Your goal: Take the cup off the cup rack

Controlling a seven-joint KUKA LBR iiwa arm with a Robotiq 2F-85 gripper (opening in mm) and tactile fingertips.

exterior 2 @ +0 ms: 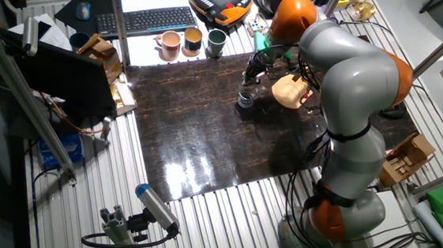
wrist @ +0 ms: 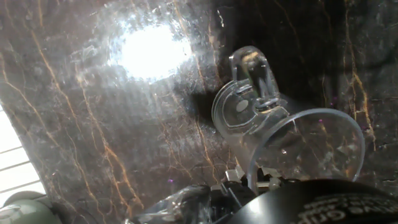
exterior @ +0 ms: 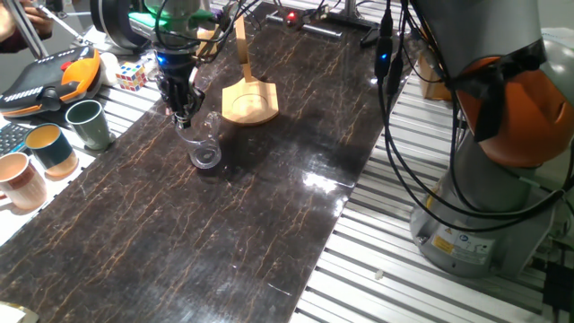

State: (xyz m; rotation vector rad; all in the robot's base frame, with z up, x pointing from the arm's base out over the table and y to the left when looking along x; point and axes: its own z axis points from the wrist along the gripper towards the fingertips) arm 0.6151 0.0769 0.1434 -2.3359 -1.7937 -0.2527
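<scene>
Holding the cup (exterior: 204, 154) by its rim just above or on the dark table (exterior: 269, 215), left of the empty rack (exterior: 248, 100), the gripper (exterior: 182, 118) seems ready to release and lift.

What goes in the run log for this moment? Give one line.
stage: cup off rack | cup: on tabletop, apart from cup rack | pincer: at cup rim | grip state: unclear | rack: bare

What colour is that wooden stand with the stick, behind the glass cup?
The cup rack is a light, honey-coloured wood; it shows best in the one fixed view.
</scene>
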